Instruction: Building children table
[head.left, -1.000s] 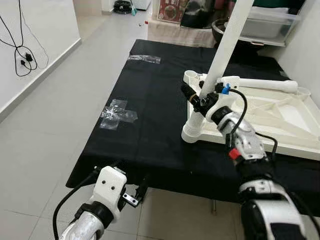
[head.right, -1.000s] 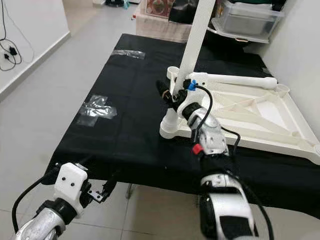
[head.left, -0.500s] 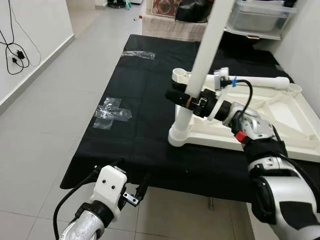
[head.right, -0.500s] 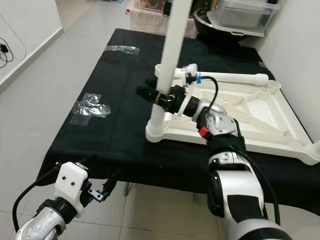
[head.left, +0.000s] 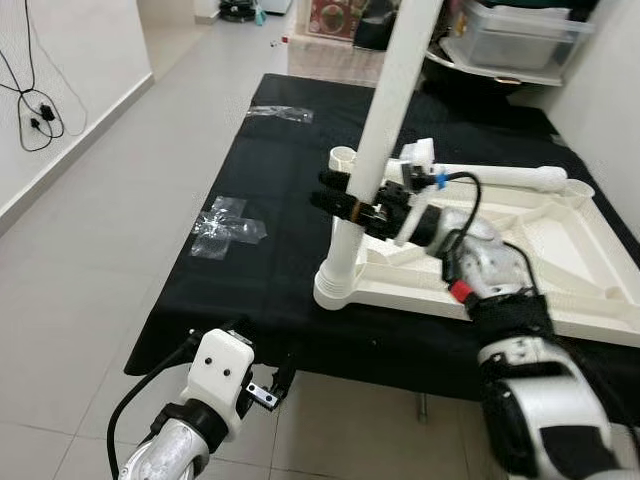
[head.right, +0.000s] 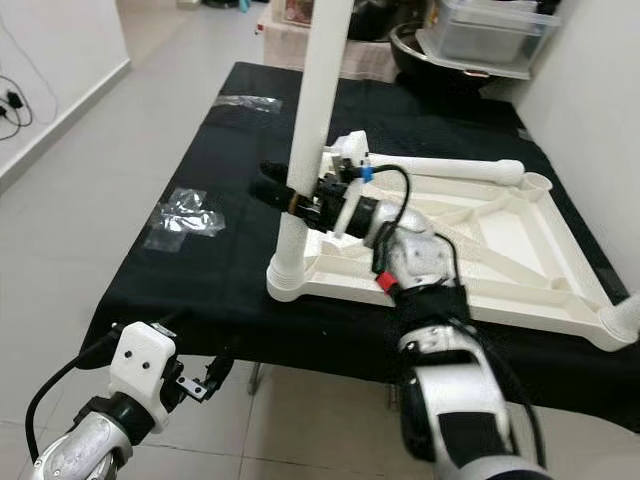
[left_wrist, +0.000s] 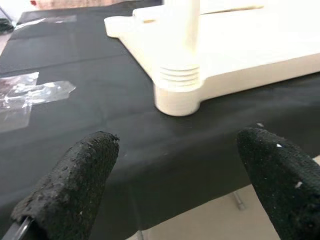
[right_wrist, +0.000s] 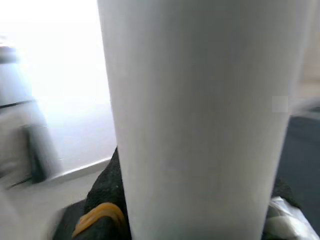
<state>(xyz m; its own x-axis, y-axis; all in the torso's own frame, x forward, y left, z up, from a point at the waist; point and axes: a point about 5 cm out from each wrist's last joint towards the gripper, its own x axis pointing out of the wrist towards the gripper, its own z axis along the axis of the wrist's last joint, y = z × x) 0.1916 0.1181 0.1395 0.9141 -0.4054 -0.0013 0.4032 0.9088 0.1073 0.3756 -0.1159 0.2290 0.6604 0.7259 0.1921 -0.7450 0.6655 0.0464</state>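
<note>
My right gripper: its black fingers are pinched around the white table leg, partway up the tube; the leg presses close against the fingers in the right wrist view.
White table leg: it stands nearly upright, leaning slightly, its foot seated in the near-left corner socket of the tabletop, straight below my right gripper.
Upturned tabletop: white plastic, underside up with its ribs showing, lying on the counter beyond and to the right of my right gripper.
Second leg: a white tube lying flat along the far edge of the tabletop, just behind my right gripper's wrist.
Counter: draped in black cloth, with a patch of clear tape stuck on it to the left of my right gripper, well apart from the tabletop.
My left gripper: fingers spread wide, holding nothing, low in front of the counter's near edge; the corner socket and leg foot sit ahead between the fingers, well apart from them.
</note>
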